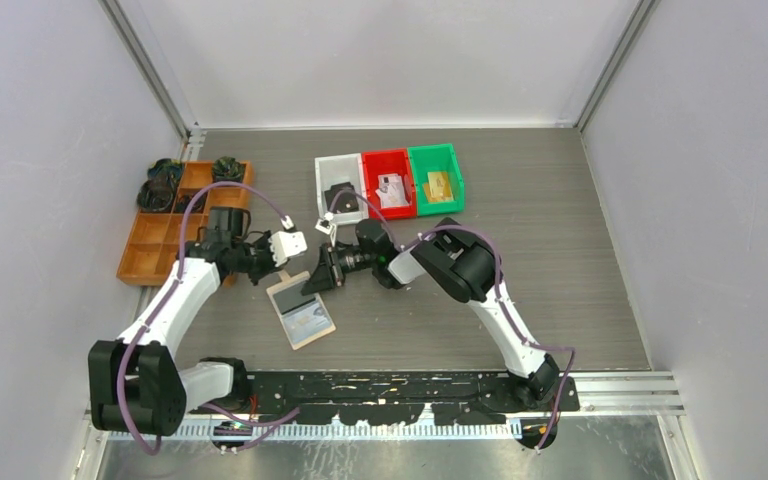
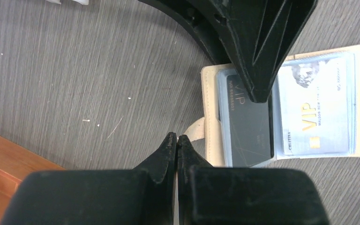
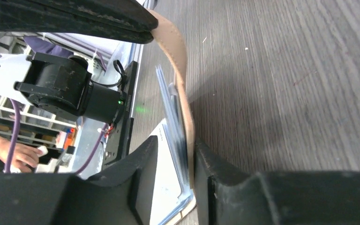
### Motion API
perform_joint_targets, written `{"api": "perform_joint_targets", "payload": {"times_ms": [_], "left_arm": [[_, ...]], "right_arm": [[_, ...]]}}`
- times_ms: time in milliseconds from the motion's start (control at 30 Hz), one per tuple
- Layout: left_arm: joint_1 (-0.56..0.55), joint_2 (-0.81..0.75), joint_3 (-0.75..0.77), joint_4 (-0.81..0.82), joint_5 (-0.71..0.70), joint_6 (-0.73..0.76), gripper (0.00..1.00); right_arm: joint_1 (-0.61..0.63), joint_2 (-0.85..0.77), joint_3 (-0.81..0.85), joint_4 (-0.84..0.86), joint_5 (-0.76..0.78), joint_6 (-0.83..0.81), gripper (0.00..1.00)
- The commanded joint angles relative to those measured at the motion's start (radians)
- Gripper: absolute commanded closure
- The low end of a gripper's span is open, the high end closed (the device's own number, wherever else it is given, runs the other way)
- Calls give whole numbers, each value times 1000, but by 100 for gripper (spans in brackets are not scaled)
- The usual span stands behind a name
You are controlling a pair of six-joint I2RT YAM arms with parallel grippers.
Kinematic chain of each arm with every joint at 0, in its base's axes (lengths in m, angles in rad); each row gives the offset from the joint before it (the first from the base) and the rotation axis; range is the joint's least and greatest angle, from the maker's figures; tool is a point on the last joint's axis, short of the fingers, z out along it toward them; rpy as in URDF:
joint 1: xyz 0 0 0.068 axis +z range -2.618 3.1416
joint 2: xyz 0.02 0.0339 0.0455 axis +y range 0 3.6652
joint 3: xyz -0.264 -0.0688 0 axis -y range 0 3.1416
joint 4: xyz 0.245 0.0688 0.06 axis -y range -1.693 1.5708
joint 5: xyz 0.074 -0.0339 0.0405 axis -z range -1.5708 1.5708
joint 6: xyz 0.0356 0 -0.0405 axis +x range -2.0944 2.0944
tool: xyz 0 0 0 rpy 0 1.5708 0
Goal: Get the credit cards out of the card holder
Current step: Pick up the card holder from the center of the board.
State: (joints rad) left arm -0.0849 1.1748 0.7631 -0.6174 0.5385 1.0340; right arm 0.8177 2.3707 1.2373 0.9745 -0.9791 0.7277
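Freeing the credit cards (image 2: 316,110) calls for holding the card holder (image 1: 300,312) open: its tan edge and sleeves sit between the narrowly parted jaws of the right gripper (image 3: 177,146), leather touching one pad. Both wrist views show the left gripper (image 2: 176,139) jaws pressed together, the holder's tab pinched between their tips.

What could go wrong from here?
1. Right gripper only straddles the card holder flap, with a gap beside the sleeves; it may slip out.
2. Left gripper is shut on the snap tab, holding it by its end; the credit cards are sleeved, so pulling may drag the holder.
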Motion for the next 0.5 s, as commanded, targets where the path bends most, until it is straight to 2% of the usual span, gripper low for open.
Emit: {"api": "perform_joint_targets", "payload": {"times_ms": [0,33,67,100,167,200,300,400,467], "left_arm": [[-4,-44,34,42,15,-33,100],[-5,-51,31,39,15,-38,94],[-6,-62,30,31,17,-41,81],[-6,-75,34,11,20,-47,63],[-6,-98,59,-51,34,-70,18],[-6,-107,77,-87,42,-93,4],[-6,-145,153,-213,91,-167,0],[-6,-196,234,-323,163,-232,0],[-6,-223,283,-374,217,-283,0]], "right_arm": [[14,1,-14,149,38,111,75],[14,4,-18,191,41,150,85],[13,6,-21,241,44,193,95],[12,5,-25,290,47,233,99],[11,-15,-37,369,54,301,99],[9,-34,-43,390,55,328,99],[6,-139,-86,361,57,305,99],[7,-284,-135,209,22,230,99],[6,-382,-151,47,8,137,99]]}}
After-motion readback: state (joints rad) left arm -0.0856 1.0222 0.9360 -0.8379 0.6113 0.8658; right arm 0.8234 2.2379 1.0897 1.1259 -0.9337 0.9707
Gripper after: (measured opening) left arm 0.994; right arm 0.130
